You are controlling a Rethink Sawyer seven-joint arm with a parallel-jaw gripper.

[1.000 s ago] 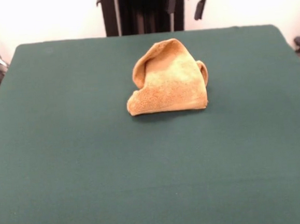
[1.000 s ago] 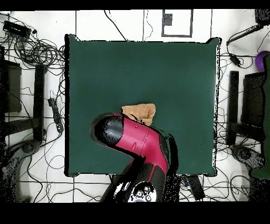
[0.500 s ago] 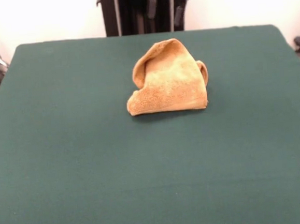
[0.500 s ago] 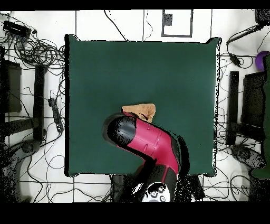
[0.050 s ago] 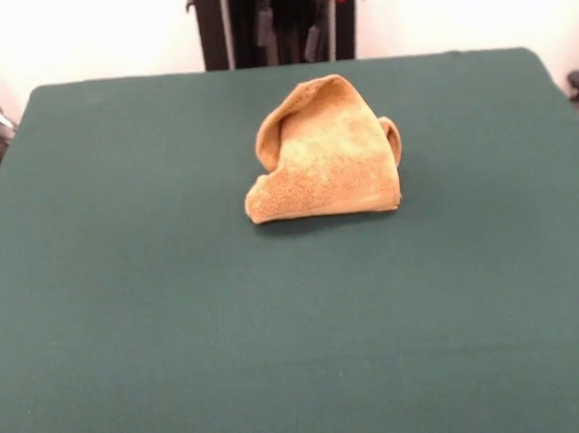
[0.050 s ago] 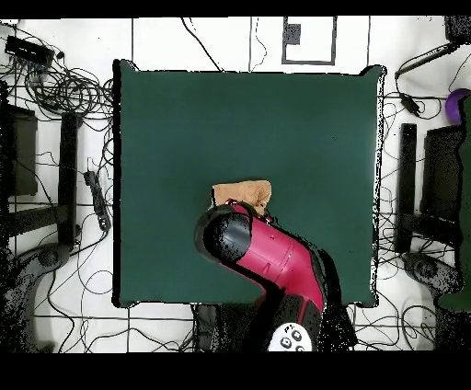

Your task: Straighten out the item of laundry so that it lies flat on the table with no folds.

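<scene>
The item of laundry (image 5: 325, 155), a golden-orange terry towel, sits crumpled in a folded, peaked heap a little beyond the middle of the green table (image 5: 126, 310). My gripper (image 5: 290, 31) hangs at the top edge, above and behind the towel and clear of it, open with nothing between its fingers. In the overhead view the red and black arm (image 6: 269, 259) covers the gripper and the near part of the towel (image 6: 245, 192), so only a strip of cloth shows on the table (image 6: 230, 110).
Cables (image 6: 57, 85) and dark stands (image 6: 66, 175) lie on the floor around the table. The black pedestal (image 5: 244, 24) rises behind the table's far edge.
The arm has swung sideways: the gripper has moved left along the top of the front view, and the arm's head now sits over the towel's edge from above. The towel has not moved.
</scene>
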